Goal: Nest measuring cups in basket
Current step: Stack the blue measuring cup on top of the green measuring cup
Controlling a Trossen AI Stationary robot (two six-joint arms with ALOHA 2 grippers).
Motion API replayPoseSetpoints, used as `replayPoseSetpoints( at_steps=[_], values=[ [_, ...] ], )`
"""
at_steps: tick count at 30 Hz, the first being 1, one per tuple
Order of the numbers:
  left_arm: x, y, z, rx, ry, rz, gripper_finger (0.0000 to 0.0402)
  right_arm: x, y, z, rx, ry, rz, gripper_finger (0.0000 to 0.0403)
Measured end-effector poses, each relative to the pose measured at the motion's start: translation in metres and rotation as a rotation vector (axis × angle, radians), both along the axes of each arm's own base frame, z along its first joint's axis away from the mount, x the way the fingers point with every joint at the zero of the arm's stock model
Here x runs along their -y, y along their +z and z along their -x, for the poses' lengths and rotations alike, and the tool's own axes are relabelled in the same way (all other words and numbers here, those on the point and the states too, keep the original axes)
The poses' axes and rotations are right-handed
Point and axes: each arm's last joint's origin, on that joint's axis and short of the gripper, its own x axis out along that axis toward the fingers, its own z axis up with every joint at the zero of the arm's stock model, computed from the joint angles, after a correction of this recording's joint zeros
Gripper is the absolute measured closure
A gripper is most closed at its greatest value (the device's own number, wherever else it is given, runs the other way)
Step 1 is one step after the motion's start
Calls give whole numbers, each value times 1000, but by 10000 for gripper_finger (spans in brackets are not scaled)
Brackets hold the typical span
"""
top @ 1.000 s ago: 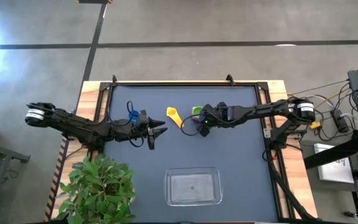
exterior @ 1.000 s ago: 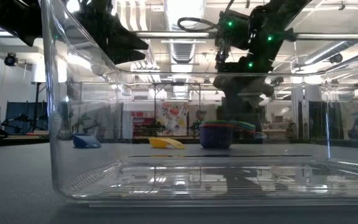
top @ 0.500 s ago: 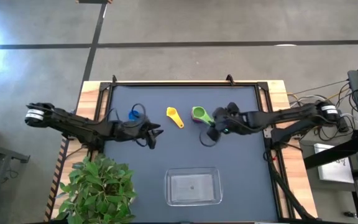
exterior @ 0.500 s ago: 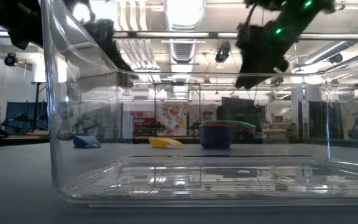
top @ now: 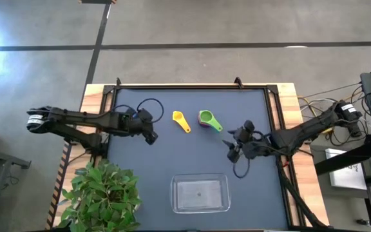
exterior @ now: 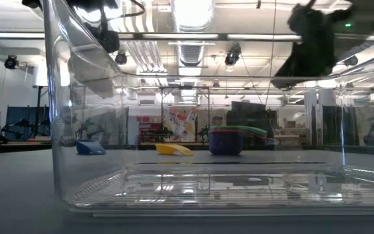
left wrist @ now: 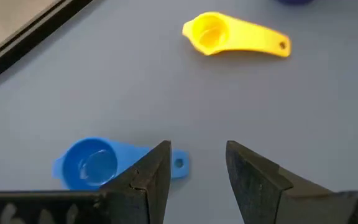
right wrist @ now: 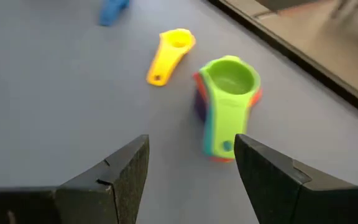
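Note:
A nested stack of cups with the green cup (right wrist: 229, 84) on top stands on the dark mat (top: 206, 118); purple shows at its base in the low view (exterior: 226, 142). The yellow cup (top: 181, 120) lies to its left. The blue cup (left wrist: 92, 165) lies farther left, hidden under my left arm in the high view. My left gripper (left wrist: 196, 155) hovers part open well above the blue cup. My right gripper (top: 234, 147) is open, to the near right of the stack. The clear basket (top: 200, 193) sits near the table's near edge.
A potted plant (top: 105, 193) stands at the near left corner. A raised frame (top: 192, 87) borders the mat. Bare mat lies between the cups and the basket. In the low view the basket wall (exterior: 63, 130) fills the foreground.
My right gripper has drawn back from the cup stack toward the table's near right and risen; the stack stays put. My left gripper has pulled back toward the left and far side, and its arm now covers the blue cup in the high view.

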Motion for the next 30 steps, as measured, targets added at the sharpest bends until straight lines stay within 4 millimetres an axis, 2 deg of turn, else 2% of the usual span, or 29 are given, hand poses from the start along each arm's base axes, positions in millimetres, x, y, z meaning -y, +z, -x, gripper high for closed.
replayPoseSetpoints(
  at_steps=[6, 12, 20, 30],
  values=[
    [-13, -14, 9, -79, 40, 78, 265, -15, -14, 15, 57, 98, -22, 179],
    [-27, -34, 23, -149, 116, 129, 265, -17, -8, 18, 90, 130, -16, 179],
    [-42, -48, 34, -194, 185, 152, 265, -18, -8, 19, 82, 146, -4, 179],
    [-49, -59, 30, -268, 146, 143, 260, -18, -8, 19, 83, 147, -3, 179]
  ],
)
